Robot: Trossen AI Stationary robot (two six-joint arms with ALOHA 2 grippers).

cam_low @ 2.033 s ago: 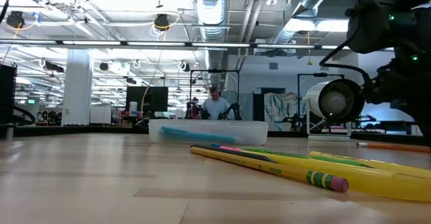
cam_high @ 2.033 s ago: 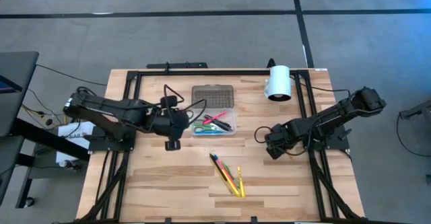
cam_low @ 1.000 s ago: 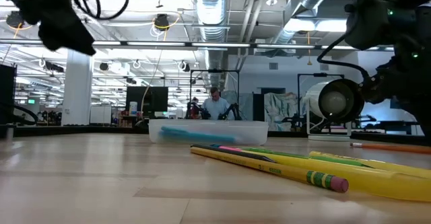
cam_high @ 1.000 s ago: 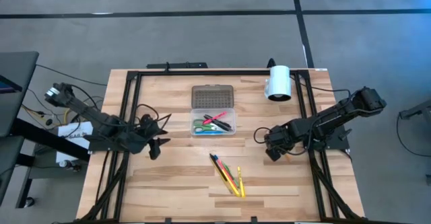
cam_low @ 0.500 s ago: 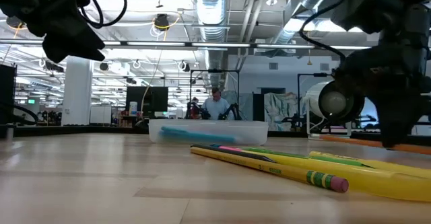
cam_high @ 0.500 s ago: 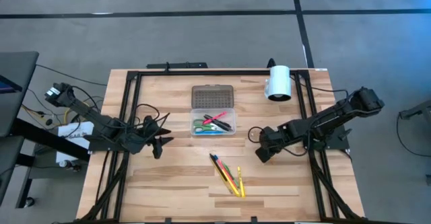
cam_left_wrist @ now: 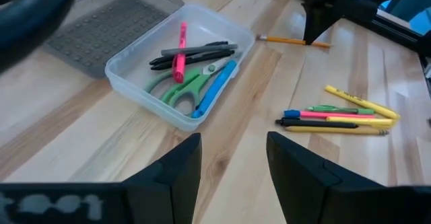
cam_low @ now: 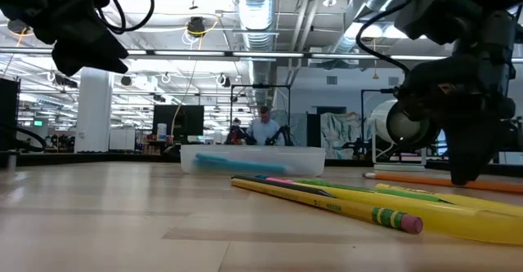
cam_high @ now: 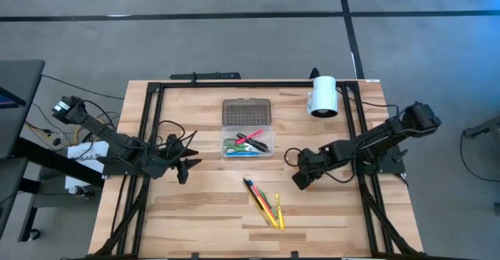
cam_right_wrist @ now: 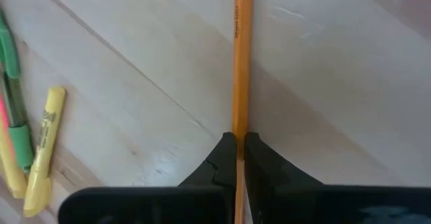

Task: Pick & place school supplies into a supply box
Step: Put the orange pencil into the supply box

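**Orange pencil pinched, setting down comes next**

My right gripper [cam_right_wrist: 240, 158] is down at the table with its fingers pressed together on the orange pencil [cam_right_wrist: 240, 56]. The pencil runs straight out between the two tips and lies flat on the wood. In the left wrist view the same pencil [cam_left_wrist: 294, 42] lies on the table between the supply box [cam_left_wrist: 176, 69] and the far edge of the table, with my right gripper standing over one end of it. From above, my right gripper [cam_high: 300, 180] sits to the right of the box [cam_high: 248, 141] and well apart from it.

My left gripper [cam_left_wrist: 232, 158] hangs with its fingers spread, holding nothing, over the left side of the table [cam_high: 205, 213].

The box is open, and its dotted lid [cam_high: 247, 110] lies touching it on the far side. Inside I see the green-handled scissors [cam_left_wrist: 180, 89], a blue pen [cam_left_wrist: 215, 87], a pink pen [cam_left_wrist: 181, 44] and dark pens. A group of pens and pencils [cam_high: 264, 203] waits on the table in front of the box, with a yellow highlighter [cam_right_wrist: 46, 138] among them.

I judge that I am at the grasp step for this pencil. The next move calls for setting it down nearby on the table. The pencil is long and thin and I hold it near one end, so it may swing or tilt; I should move slowly and line it up with the group of pens on the table before I let go.
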